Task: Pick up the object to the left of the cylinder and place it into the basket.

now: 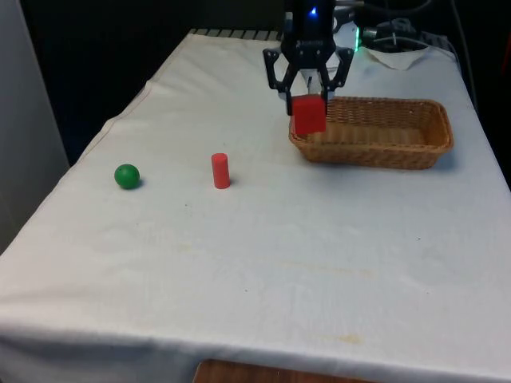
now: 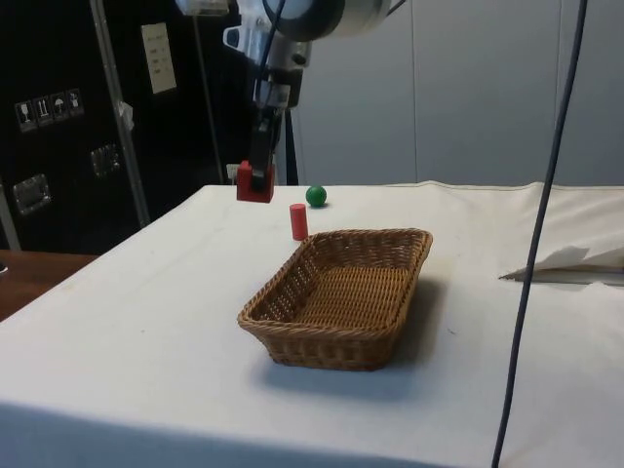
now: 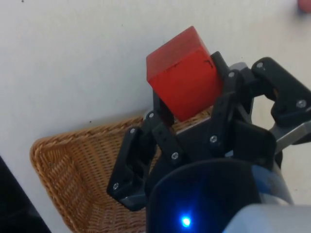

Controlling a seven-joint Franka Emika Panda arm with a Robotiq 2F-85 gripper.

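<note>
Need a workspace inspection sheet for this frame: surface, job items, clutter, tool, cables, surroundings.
Surface: table under a white cloth, a few faint stains.
Job's things: red cube held in the air beside the wicker basket's rim; basket holds nothing; red cylinder upright; green ball on the cloth, apart from the cylinder.
Clutter: crumpled white paper past the basket.
Tool: tool shut on the cube.
Cables: grey cable hanging in the side view's foreground.
Surroundings: black curtains, dark cabinets.

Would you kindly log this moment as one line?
gripper: shut on red block | position: aloft at basket edge | on cloth: red cylinder, green ball
</note>
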